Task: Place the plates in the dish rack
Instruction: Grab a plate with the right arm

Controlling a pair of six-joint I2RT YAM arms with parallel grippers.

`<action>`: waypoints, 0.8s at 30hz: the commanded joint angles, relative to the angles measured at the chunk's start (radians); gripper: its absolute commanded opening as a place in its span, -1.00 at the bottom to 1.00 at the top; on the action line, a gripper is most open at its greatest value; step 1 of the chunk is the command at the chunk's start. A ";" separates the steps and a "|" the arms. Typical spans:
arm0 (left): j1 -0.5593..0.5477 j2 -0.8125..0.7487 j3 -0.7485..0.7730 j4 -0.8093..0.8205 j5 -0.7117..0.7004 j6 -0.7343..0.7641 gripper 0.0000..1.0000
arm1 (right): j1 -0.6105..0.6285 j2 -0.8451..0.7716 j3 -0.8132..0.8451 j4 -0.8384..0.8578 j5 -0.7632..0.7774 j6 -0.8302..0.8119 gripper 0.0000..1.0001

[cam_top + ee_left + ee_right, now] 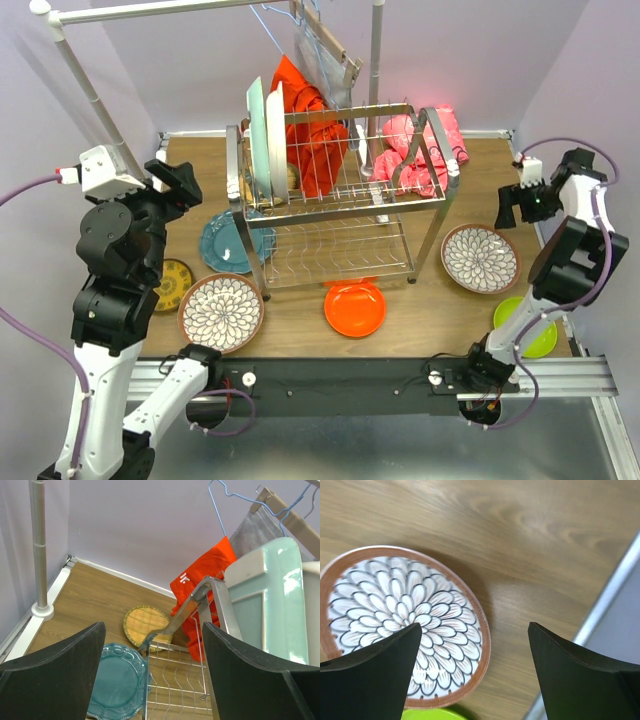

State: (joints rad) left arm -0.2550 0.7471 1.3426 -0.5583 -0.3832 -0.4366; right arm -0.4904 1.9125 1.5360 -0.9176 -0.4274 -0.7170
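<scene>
Lime green plate (548, 338): lay flat at the near right edge of the table (430, 305), partly hidden behind the right arm
Orange plate (355, 308): lay flat near the middle, just in front of the dish rack (340, 205)
Floral plates: one lay near left (221, 312), the other to the right (480, 258), both flat on the wood
Yellow patterned plate (178, 285): lay at the left, partly hidden by the left arm
Teal plate (228, 243): lay flat beside the rack's left legs, with the tan plate (145, 624) farther back
Mint plate (256, 140) and white plate (275, 135): stood on edge in the left slots of the upper shelf
Handling: the plates looked stiff, smooth-glazed and breakable, so probably slippery and fairly heavy for two fingers
Where to hold: lying flat, each seemed to offer only its raised rim, so a pinch across the rim with one finger slid under the lip looked best
Risk: a plate held by one edge would likely swing, and a knock against the wires could chip it
Right gripper (506, 208): jaws stood wide apart on nothing, pointing down over the right-hand floral plate's far-right rim
Left gripper (178, 180): jaws stood wide apart and empty, raised left of the rack at upper-shelf height and aimed at its left corner post
</scene>
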 commanded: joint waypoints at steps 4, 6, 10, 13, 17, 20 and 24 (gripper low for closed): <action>0.007 0.003 -0.040 0.035 0.046 -0.017 0.75 | 0.067 -0.306 -0.215 -0.157 -0.168 -0.358 0.97; 0.007 0.003 -0.042 0.035 0.047 -0.013 0.75 | 0.069 -0.377 -0.322 -0.173 -0.174 -0.447 1.00; 0.007 0.000 -0.048 0.024 0.035 0.004 0.75 | 0.078 -0.545 -0.480 -0.199 -0.178 -0.533 1.00; 0.007 -0.021 -0.065 0.029 0.026 0.002 0.75 | 0.085 -0.625 -0.566 -0.188 -0.166 -0.565 0.97; 0.007 -0.034 -0.083 0.041 0.032 -0.011 0.75 | 0.096 -0.647 -0.686 -0.101 -0.117 -0.559 0.99; 0.007 -0.029 -0.083 0.043 0.041 -0.011 0.75 | 0.141 -0.679 -0.785 0.046 -0.062 -0.538 1.00; 0.007 -0.028 -0.080 0.040 0.050 -0.013 0.75 | 0.187 -0.707 -0.902 0.242 0.002 -0.509 1.00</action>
State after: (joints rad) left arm -0.2550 0.7254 1.2610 -0.5396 -0.3607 -0.4393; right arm -0.3462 1.2495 0.7422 -0.9287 -0.5163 -1.2308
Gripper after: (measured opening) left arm 0.875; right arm 0.998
